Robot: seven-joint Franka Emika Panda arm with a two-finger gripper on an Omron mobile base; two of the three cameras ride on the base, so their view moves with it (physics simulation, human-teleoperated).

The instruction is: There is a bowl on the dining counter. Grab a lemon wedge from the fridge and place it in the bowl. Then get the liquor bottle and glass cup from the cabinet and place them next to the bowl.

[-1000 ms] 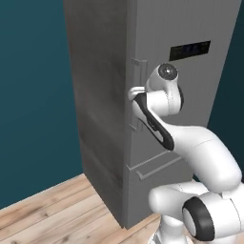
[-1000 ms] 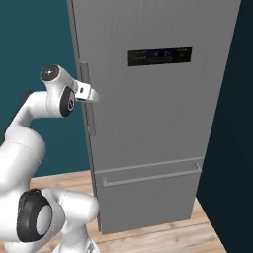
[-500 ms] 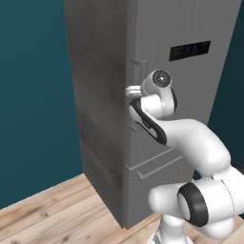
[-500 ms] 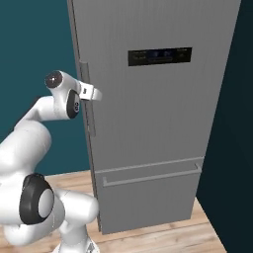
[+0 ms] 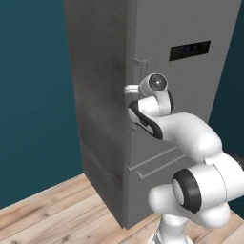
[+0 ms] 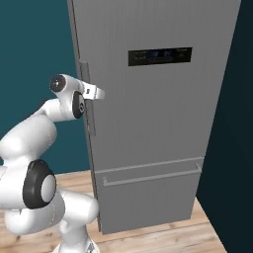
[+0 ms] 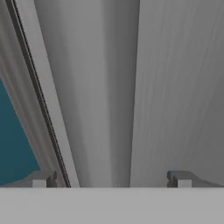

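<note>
here the gripper (image 7: 109,179), jaws wide, straddles the bar handle (image 6: 91,116) on the closed fridge (image 6: 163,123); closing off-centre risks a fingertip slipping off the bar.

The floor (image 5: 57,214) is pale wood plank — it runs up to a dark teal wall. The fridge (image 6: 153,123) stands directly on it, tall and grey, door shut, and the robot's white base (image 6: 74,232) stands on the planks just before the fridge's handle side.
</note>
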